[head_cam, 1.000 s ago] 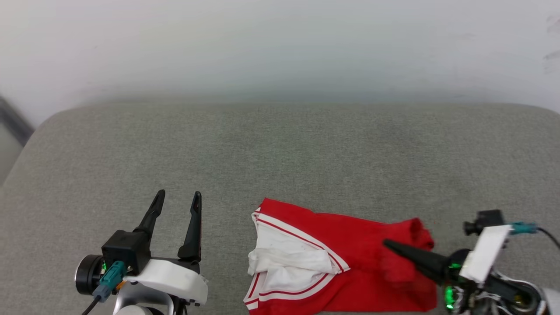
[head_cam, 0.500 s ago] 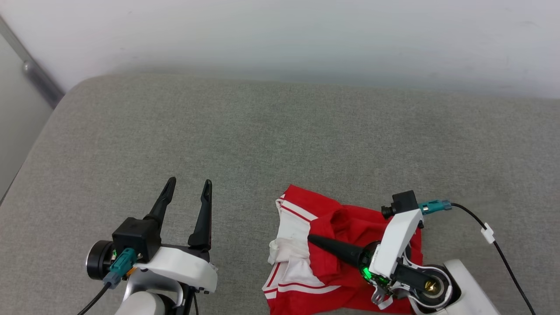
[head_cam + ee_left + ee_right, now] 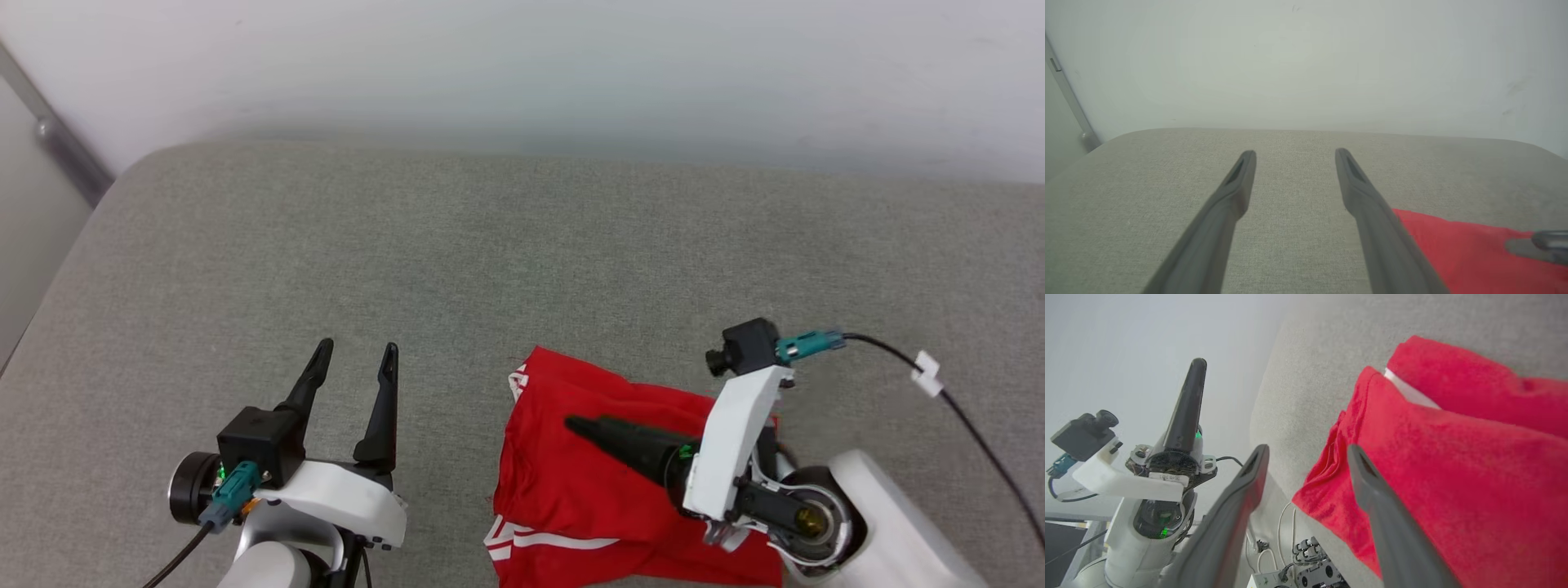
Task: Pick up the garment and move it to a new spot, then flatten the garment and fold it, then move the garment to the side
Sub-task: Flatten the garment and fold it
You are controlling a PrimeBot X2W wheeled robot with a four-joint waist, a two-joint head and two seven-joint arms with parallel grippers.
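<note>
Left gripper (image 3: 359, 347): fingers spread wide, nothing between them, hovering over bare fabric at 7 o'clock in the head view, tips pointing to 12. It is not touching the garment (image 3: 588, 490), which lies just off toward its 3 o'clock. Right gripper (image 3: 1307, 448): jaws apart in its own wrist view, with no cloth pinched between them. One finger sits over the red cloth, the other is off the garment's edge. Can't tell if the finger over the cloth actually rests on it. In the head view the right gripper comes in from 4 o'clock, pointing to about 10, over the middle of the garment. Garment sits at 5 o'clock in the head view, close to the near edge of the surface. It is folded over in layers with plain red on top. White stripe trim shows at its 7 o'clock and 11 o'clock corners. Surface is a grey woven cushion (image 3: 490, 269) with rounded far corners. Behind it at 12 o'clock is a plain pale wall (image 3: 522, 65). A grey metal rail (image 3: 57, 139) runs diagonally at 10 o'clock. A black cable (image 3: 963, 408) trails from the right wrist camera toward 3 o'clock.
</note>
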